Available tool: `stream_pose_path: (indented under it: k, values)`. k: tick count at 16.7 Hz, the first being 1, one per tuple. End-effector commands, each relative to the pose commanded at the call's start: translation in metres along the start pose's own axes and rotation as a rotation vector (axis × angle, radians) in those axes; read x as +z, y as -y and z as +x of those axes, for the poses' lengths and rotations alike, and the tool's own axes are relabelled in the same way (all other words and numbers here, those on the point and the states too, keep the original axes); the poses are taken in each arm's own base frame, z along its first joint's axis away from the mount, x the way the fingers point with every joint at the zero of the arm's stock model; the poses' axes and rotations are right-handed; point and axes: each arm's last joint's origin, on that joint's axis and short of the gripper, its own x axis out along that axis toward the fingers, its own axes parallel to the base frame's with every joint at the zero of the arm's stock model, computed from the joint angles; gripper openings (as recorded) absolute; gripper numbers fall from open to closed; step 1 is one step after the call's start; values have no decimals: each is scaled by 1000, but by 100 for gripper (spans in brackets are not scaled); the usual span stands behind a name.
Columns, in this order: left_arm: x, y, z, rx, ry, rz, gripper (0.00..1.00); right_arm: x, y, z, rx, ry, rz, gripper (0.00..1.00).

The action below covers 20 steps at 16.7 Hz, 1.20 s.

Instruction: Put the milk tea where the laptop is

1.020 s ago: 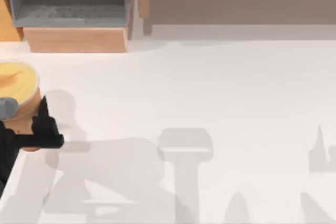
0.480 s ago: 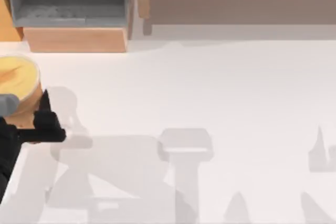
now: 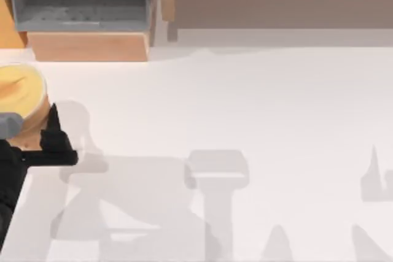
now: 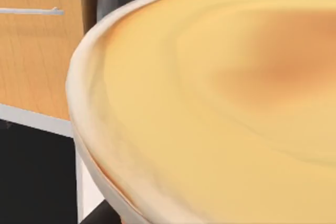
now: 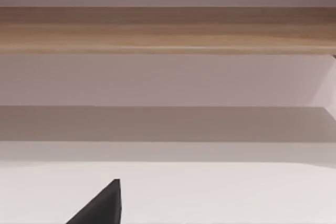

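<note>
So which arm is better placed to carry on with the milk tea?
Left. Its pincer holds the milk tea off the table, at the picture's far left edge. The right pincer has no cup near it.

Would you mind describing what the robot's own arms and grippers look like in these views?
In the top view, the left gripper is matte black, with a pointed, tapering finger rising from a flat black crossbar; a grey rounded piece sits at the picture's left edge. In the right wrist view, a black wedge-shaped fingertip shows. No cables or markings are visible.
</note>
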Motion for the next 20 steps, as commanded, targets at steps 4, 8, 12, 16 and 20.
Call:
stream_pose_path:
  k: [4, 8, 12, 16, 20]
  values:
    - [-13, -1, -4, 1, -52, 18, 0, 0, 0, 0, 0, 0, 0, 100]
    - [-19, -3, -8, 3, -91, 29, 0, 0, 0, 0, 0, 0, 0, 100]
    - [-19, -3, -8, 3, -91, 29, 15, 0, 0, 0, 0, 0, 0, 100]
    - [-19, -3, -8, 3, -91, 29, 45, 0, 0, 0, 0, 0, 0, 100]
    - [-19, -3, -8, 3, -91, 29, 75, 0, 0, 0, 0, 0, 0, 100]
